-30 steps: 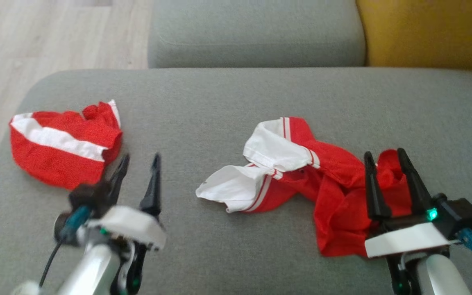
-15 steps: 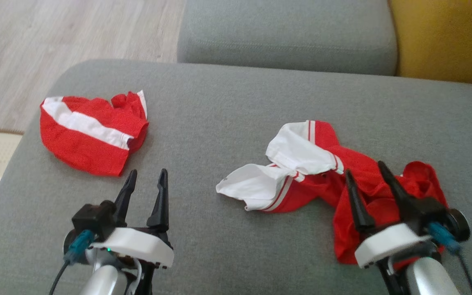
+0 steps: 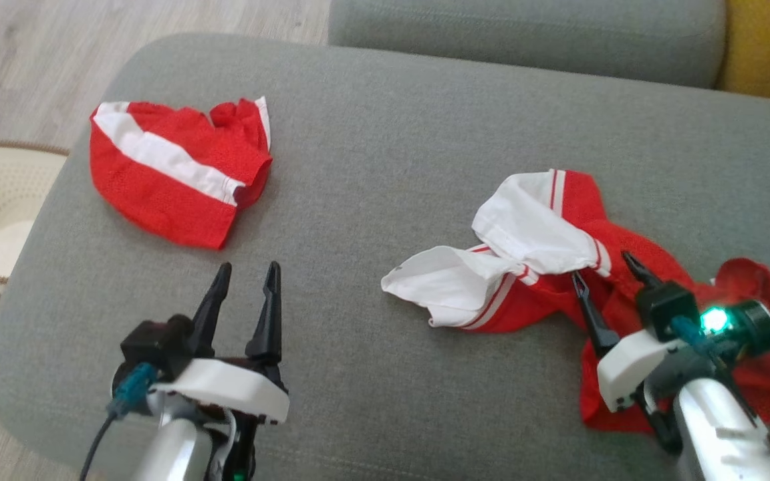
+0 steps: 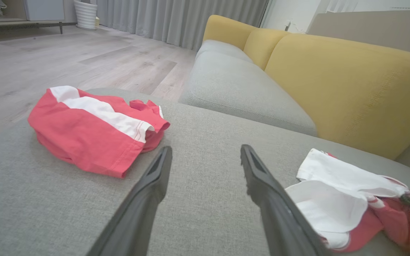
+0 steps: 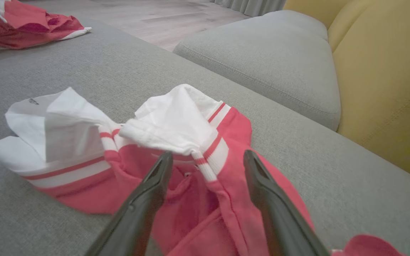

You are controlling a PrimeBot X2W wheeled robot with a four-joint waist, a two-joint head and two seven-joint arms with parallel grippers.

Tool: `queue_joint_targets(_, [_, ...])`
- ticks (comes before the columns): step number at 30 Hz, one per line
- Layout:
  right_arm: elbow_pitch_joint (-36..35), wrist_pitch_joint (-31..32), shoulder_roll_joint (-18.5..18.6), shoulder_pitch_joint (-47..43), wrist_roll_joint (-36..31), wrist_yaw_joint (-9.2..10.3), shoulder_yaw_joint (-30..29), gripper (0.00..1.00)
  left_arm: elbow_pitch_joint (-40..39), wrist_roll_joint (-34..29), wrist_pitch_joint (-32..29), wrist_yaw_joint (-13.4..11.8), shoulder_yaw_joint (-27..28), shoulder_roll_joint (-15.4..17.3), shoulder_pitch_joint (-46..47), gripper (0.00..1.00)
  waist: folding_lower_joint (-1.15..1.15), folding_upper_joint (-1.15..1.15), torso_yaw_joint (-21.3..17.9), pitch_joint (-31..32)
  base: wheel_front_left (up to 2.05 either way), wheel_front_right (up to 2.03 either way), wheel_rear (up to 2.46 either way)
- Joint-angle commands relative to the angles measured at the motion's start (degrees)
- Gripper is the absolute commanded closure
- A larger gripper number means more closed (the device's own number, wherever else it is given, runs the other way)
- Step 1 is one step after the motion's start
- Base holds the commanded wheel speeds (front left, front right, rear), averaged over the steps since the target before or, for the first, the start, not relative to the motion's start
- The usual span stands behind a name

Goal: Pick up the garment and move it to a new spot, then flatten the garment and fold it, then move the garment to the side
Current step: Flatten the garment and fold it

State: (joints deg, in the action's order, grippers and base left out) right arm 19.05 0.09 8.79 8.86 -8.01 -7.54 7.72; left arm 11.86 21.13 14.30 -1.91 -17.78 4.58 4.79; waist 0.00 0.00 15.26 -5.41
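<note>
While the crumpled garment (image 3: 532,227) lies in a heap on the right part of the grey cushion (image 3: 392,153), none of the task can be counted as done for it: it is not lifted, spread or folded. The right gripper (image 3: 600,267) is held low over the garment's red middle with its fingers spread wide and nothing clamped between them; whether cloth is touched cannot be told. The left gripper (image 3: 248,267) is likewise held open and empty over bare cushion, well apart from the heap. A second red garment (image 3: 171,167) with a white band is seen near the cushion's left edge, loosely crumpled, and is not judged to be a piece already dealt with. The first pickup is judged to be in preparation, so the move to a new spot, the flattening, the folding and the setting aside are all left to be done
</note>
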Motion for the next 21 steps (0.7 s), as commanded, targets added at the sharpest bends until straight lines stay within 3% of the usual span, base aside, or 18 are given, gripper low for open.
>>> queue_joint_targets(1, [-1.42,-0.29,1.03,3.09,-0.10,0.05,1.50,0.00,-1.48,-0.54,0.70,0.42,2.30,-0.03,3.32,0.00,0.00,0.00,0.61,-0.90,0.00,0.00,0.00])
queue_joint_targets(3, [-0.42,-0.51,1.47,4.52,0.19,0.05,1.81,0.00,-1.31,-0.85,0.70,0.80,2.78,-0.33,3.78,0.00,0.00,0.00,0.96,-1.71,0.00,0.00,0.00])
queue_joint_targets(4, [0.10,-0.51,1.60,5.18,0.62,0.05,1.94,0.44,-1.23,-0.97,0.70,0.99,2.98,-0.49,3.98,0.00,0.00,0.00,1.14,-2.03,0.00,0.00,0.00])
queue_joint_targets(5, [0.65,-0.42,1.75,5.81,1.23,0.05,2.06,1.00,-1.14,-1.08,0.70,1.18,3.15,-0.63,4.13,0.00,0.00,0.00,1.30,-2.27,0.00,0.00,0.00])
queue_joint_targets(15, [2.67,-0.12,5.66,11.92,5.89,0.05,-3.10,1.00,-0.45,-1.65,0.70,2.16,4.02,-1.51,4.95,0.00,0.00,0.00,2.19,-3.49,0.00,0.00,0.00])
queue_joint_targets(21, [2.93,1.36,13.31,18.93,6.15,0.05,-5.78,1.00,-0.51,-1.54,0.70,2.51,3.91,-1.66,5.80,0.00,0.00,0.00,2.91,-4.76,0.00,0.00,0.00])
